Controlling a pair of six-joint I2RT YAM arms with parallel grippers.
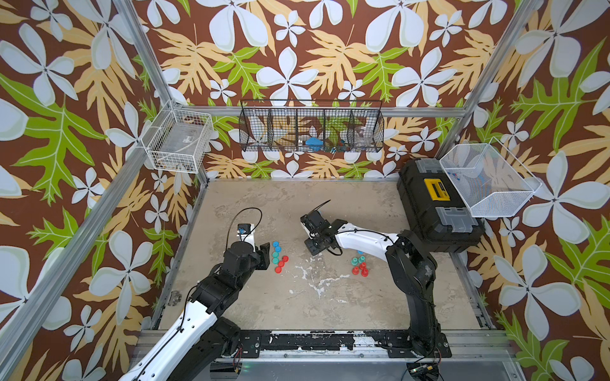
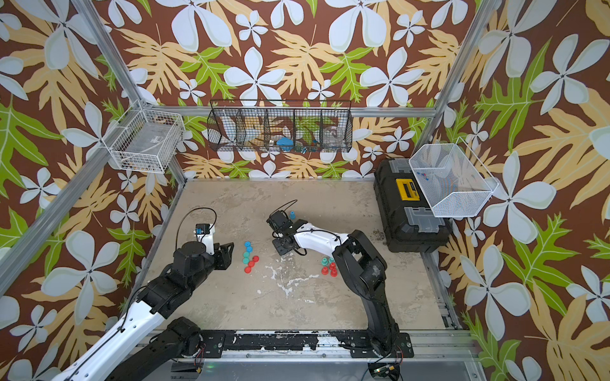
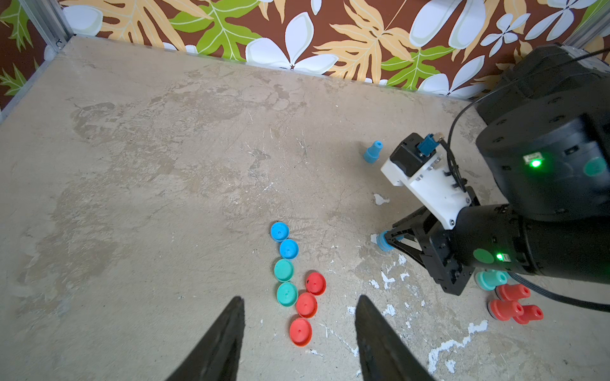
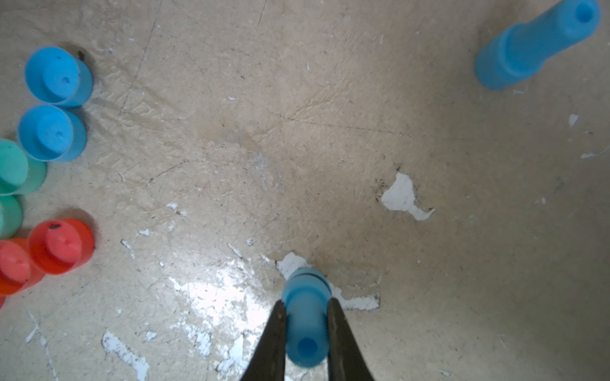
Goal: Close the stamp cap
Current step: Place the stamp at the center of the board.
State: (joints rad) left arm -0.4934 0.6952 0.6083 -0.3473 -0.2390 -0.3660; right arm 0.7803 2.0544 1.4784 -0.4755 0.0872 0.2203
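My right gripper (image 4: pixel 306 301) is shut on a blue stamp (image 4: pixel 307 330) and holds it low over the table, wide end down; the left wrist view also shows this stamp (image 3: pixel 384 243). Several loose caps (image 3: pixel 293 280), blue, teal and red, lie in a cluster left of it, visible in both top views (image 1: pixel 279 257) (image 2: pixel 249 255). My left gripper (image 3: pixel 300 298) is open and empty, hovering at the left side of the caps (image 1: pixel 264 255). A second blue stamp (image 4: pixel 534 43) stands apart, farther back (image 2: pixel 292 215).
Teal and red stamps (image 1: pixel 360 265) stand grouped under the right arm. A black toolbox (image 1: pixel 435 204) fills the table's back right corner, with a white mesh basket (image 1: pixel 488 179) beside it. A black wire basket (image 1: pixel 312 130) and a white one (image 1: pixel 180 140) hang on the walls.
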